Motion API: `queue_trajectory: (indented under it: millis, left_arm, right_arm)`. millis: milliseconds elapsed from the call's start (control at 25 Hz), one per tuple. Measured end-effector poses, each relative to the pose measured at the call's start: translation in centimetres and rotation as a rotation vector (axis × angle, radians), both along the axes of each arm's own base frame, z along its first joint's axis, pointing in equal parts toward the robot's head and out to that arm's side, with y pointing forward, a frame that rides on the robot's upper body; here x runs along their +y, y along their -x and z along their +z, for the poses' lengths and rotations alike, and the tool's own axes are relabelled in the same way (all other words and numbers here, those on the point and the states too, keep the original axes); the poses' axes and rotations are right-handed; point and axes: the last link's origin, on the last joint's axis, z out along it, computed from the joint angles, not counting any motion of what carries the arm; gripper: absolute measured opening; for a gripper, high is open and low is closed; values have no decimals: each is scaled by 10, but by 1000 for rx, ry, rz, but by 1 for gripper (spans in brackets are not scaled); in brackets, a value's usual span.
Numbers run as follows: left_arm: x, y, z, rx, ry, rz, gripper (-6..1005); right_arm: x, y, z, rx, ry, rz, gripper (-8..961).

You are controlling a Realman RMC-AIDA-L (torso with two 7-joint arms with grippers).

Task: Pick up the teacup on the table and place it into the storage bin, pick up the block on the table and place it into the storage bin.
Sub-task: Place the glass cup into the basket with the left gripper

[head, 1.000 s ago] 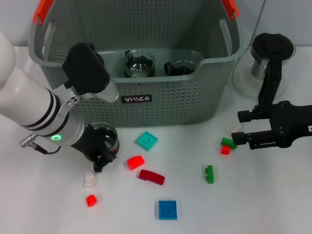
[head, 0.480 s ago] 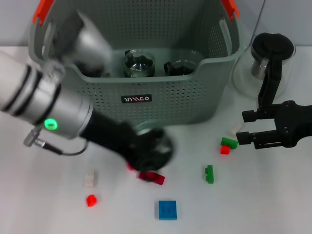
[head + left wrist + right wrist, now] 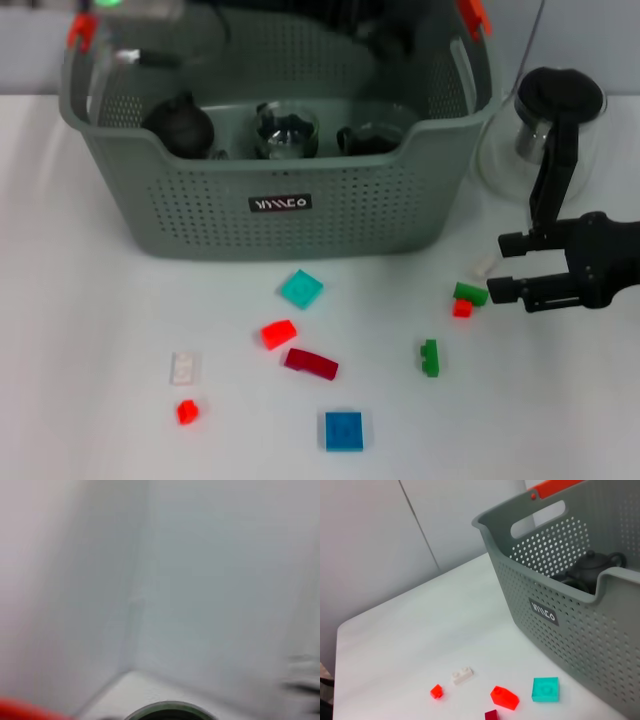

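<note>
Head view: right gripper [image 3: 497, 266] jaws open beside green block [image 3: 470, 293]; left gripper blurred above storage bin [image 3: 330, 215], jaws unreadable.

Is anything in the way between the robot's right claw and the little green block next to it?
No, nothing visible. The right gripper hovers over bare table just beside the green block. A small red block touches it on the near side and a white piece lies just behind, neither blocking.

Lettering on the bin

The storage bin [image 3: 280, 170] carries a black label [image 3: 279, 203] with white lettering, too stylised to read.
</note>
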Motion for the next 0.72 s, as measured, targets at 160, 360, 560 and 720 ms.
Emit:
queue_trajectory:
  millis: [160,360,560,720]
  left_arm:
    - [47,4,-20,184,-134,128,41]
    - [91,23,-49,445,-254,276,42]
    - [103,38,-67,583,-318,337,43]
    - [102,47,-81,638,-331,346,44]
  right_arm:
    - [1,1,-1,-5,7,-8,790]
    - [1,2,-4,-15,25,-16,790]
    - [1,2,-5,-20,31,-23,790]
    - [1,3,-6,-19,32,-24,790]
